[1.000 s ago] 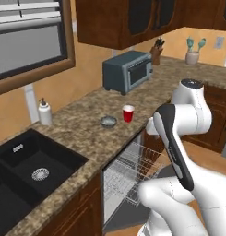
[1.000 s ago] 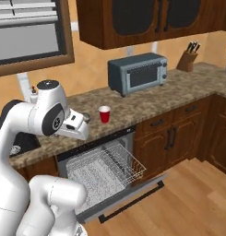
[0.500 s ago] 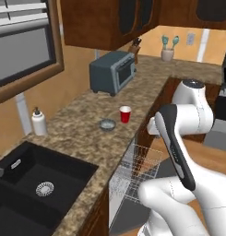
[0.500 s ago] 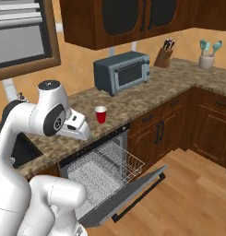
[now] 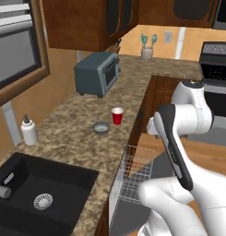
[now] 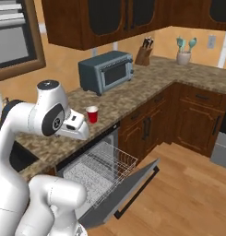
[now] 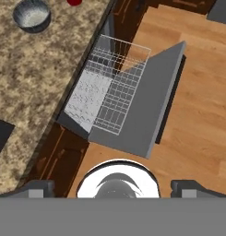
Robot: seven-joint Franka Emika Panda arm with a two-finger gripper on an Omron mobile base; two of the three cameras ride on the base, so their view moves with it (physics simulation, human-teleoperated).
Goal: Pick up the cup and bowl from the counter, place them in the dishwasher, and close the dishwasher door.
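Compared with a second ago, both base views have swung: the toaster (image 5: 97, 73) now sits nearer the middle and a stove (image 5: 217, 62) has come into the left base view, while cup and bowl keep their places relative to the toaster. This is judged to be the base driving, not the objects moving; nothing has yet been picked up. The cup (image 5: 117, 115), red and tapered with a white rim, stands upright on the counter (image 5: 68, 138), in front of the toaster and near the counter's front edge. The bowl (image 5: 101, 127), shallow, grey and paler inside, lies just beside the cup, on the side away from the toaster, apart from it. Below the counter edge the dishwasher (image 6: 98, 170) stands open, its wire rack (image 7: 110, 96) drawn out and empty, its door (image 7: 144, 108) let down over the wooden floor. The gripper (image 7: 112, 186) hangs above the door with fingers spread wide, holding nothing.
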